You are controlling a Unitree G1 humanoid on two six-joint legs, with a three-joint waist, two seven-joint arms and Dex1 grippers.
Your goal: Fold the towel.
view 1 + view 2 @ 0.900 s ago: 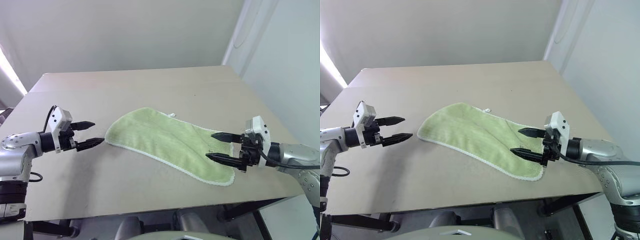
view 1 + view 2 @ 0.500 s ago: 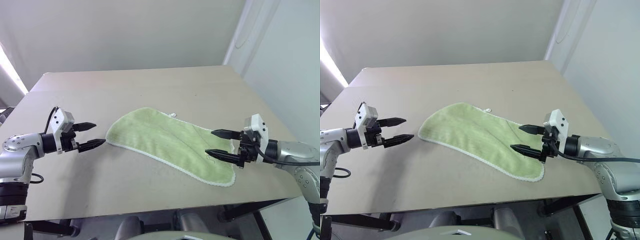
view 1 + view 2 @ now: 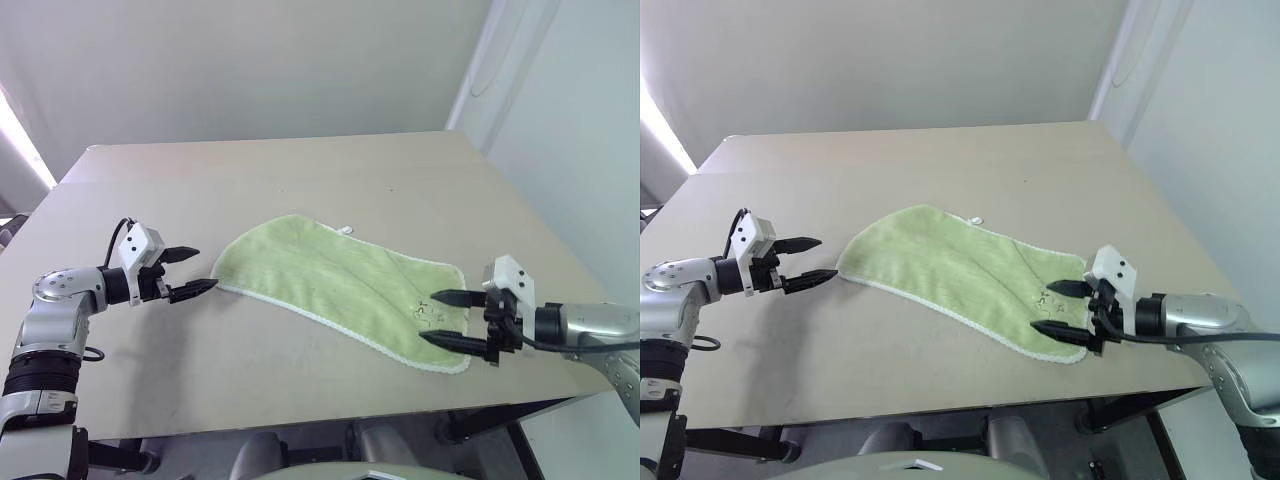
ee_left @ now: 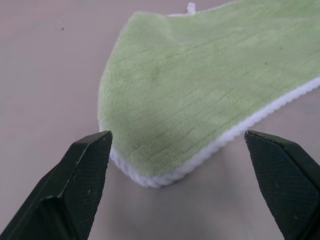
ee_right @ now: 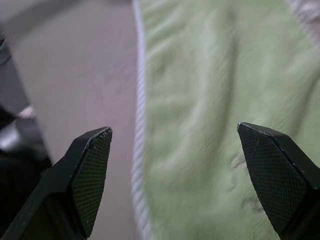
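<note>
Silver arms, black grippers

Each gripper (image 3: 189, 271) (image 3: 448, 318) has pointed black fingers (image 4: 80, 175), a white wrist block, black cabling.

towel (image 3: 335, 290): light yellow-green cloth with white edging, lying flat and spread on the table (image 3: 300, 180), running lengthwise between the two grippers.
loop tag (image 3: 344, 231): small, white, on the towel edge on the far side from both grippers.
logo (image 3: 424, 313): small dark print on the towel, just ahead of the right gripper's fingertips.
left gripper (image 3: 193, 270): fingers spread, holding nothing; tips just beside the nearest towel corner, pointing toward it.
right gripper (image 3: 442, 318): fingers spread, holding nothing; tips over the towel's right end.
</note>
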